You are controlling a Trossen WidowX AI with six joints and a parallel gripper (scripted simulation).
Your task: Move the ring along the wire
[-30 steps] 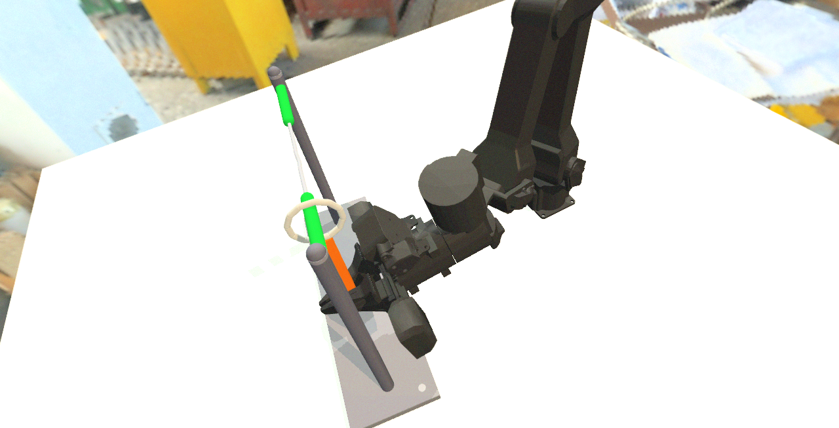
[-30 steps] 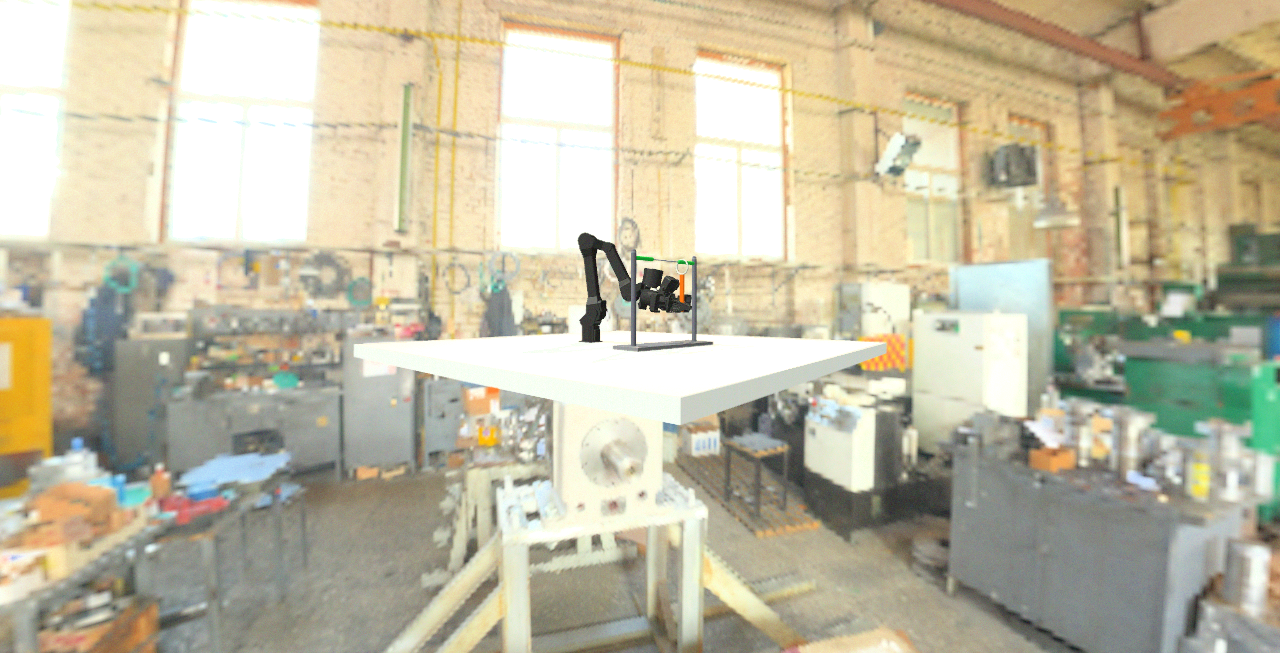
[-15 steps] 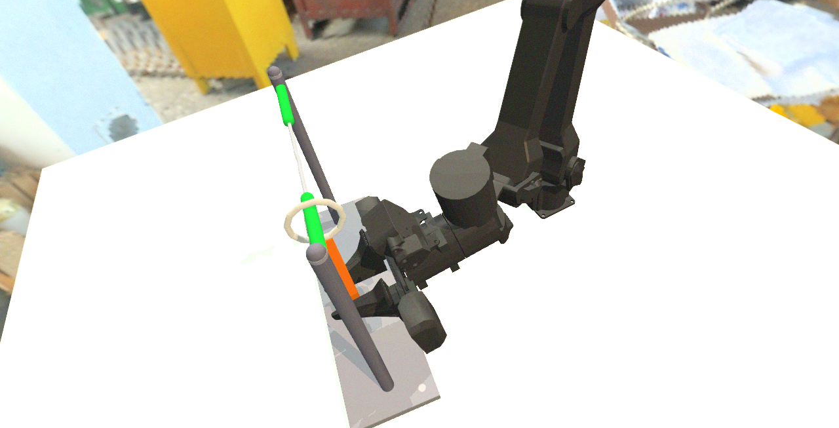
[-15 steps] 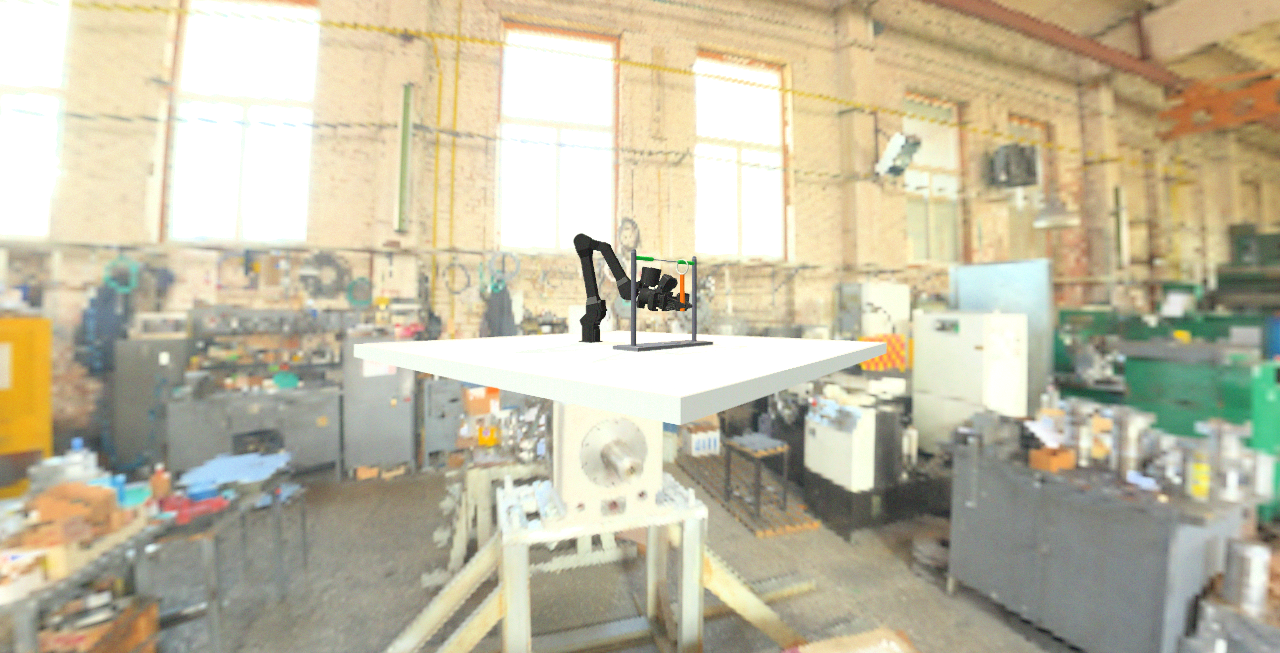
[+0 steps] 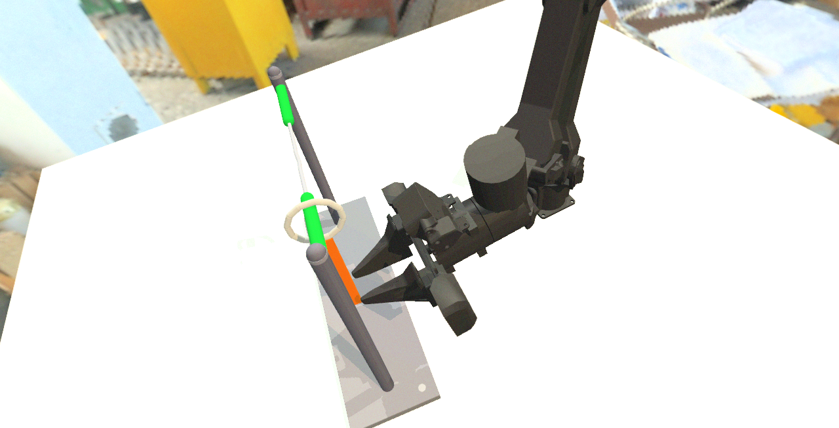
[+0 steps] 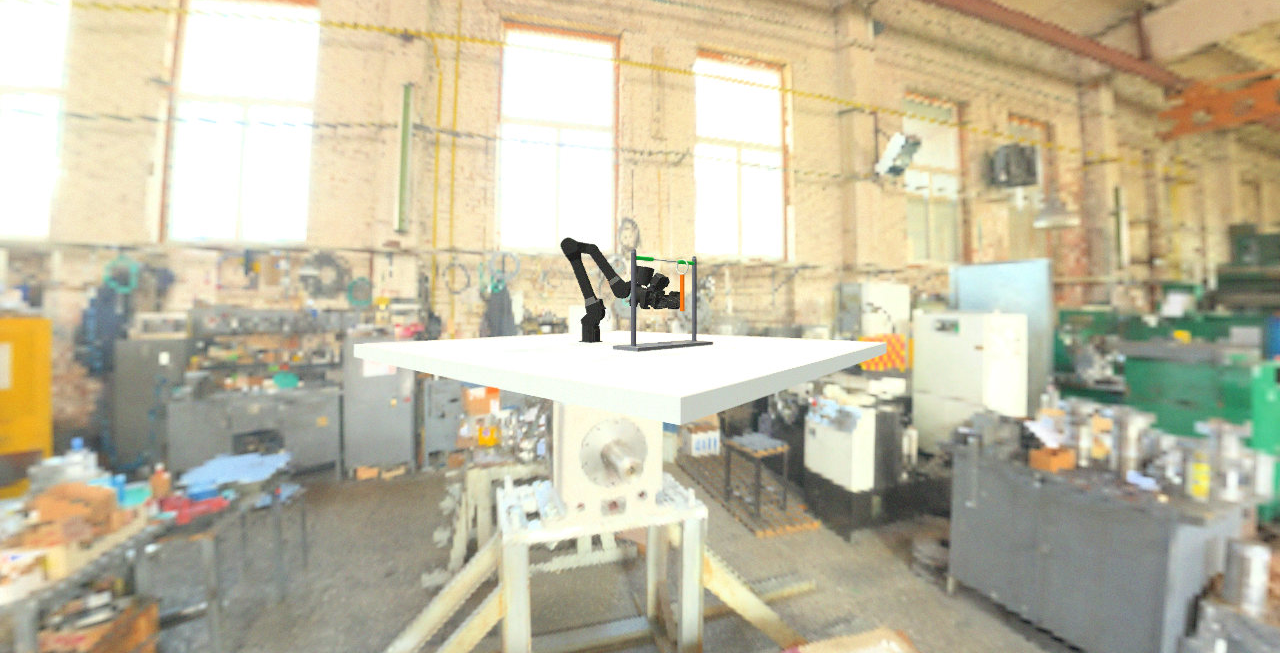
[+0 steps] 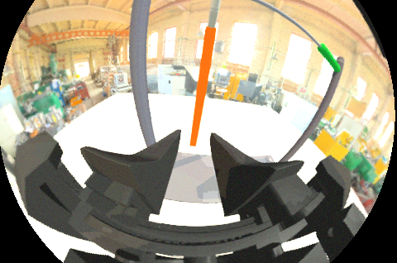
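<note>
From the wrist view I'm seeing my gripper [image 7: 195, 134] standing spread, gripping nothing, its two dark fingers sitting low in the frame with a gap between them. The handle [image 7: 202, 83] is hanging just beyond that gap, running up the middle of the frame, apart from both fingers. Above it, the ring [image 5: 312, 219] is sitting around the green part [image 5: 312, 221] beside the near post [image 5: 350, 322], left of centre in the top view. The wire [image 5: 296, 158] is running up from there toward the far post [image 5: 300, 132] in the upper left, where the second green part [image 5: 284, 103] is sitting. Both posts are standing on a grey plate [image 5: 410, 360] on the white table [image 5: 645, 249]. The arm [image 5: 557, 73] is rising toward the upper right
</note>
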